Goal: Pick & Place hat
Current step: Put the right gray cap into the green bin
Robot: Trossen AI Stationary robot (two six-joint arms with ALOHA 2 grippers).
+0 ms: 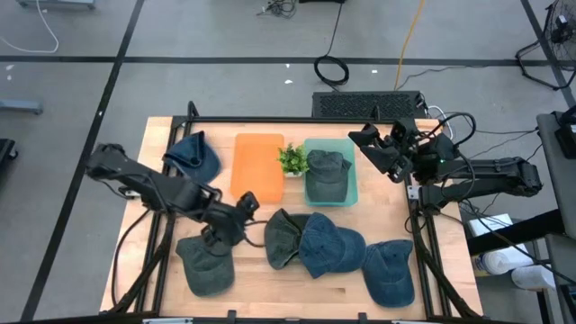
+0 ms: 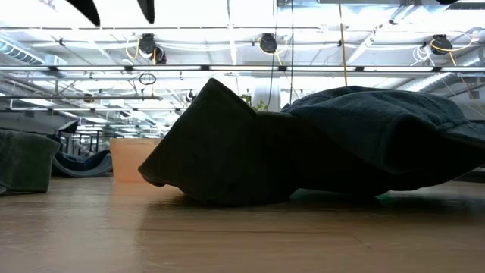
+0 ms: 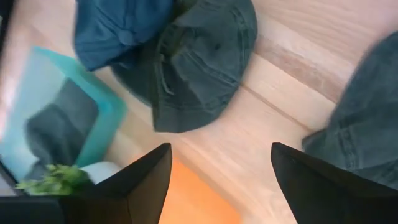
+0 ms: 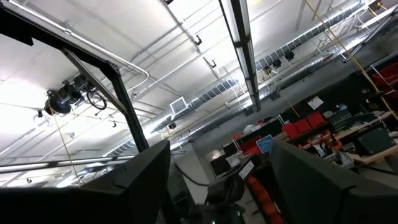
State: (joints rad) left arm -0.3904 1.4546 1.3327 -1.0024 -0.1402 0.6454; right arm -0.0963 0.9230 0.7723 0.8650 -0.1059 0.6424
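While my left gripper [image 1: 245, 205] hangs over the front-centre of the table [image 1: 162, 135], its fingers [image 3: 146, 180] stand apart with nothing between them. Just beside it toward the table's right lies the dark green cap [image 1: 282, 238], nearest of the hats, not touched. In the left wrist view that cap [image 3: 199, 68] shows crown up, brim toward the gripper, long axis running roughly from the fingers away toward the blue cap [image 3: 118, 25] that overlaps its far side. From above, the blue cap [image 1: 328, 247] sits on the dark green one's right edge.

Another dark green cap [image 1: 207, 263] lies right in front of the left gripper, near the table's front edge. A denim cap [image 1: 390, 270] sits at front right, and a blue hat [image 1: 193, 157] at back left.

Teal bin [image 1: 351, 175] at back centre holds a grey-green cap [image 1: 328, 173]. Orange bin [image 1: 256, 162] is beside it, with a small green plant [image 1: 292, 159] between them.

Right gripper [image 1: 376, 155] is parked over the table's back right part, tilted up at the ceiling, fingers [image 4: 143, 180] apart, empty.
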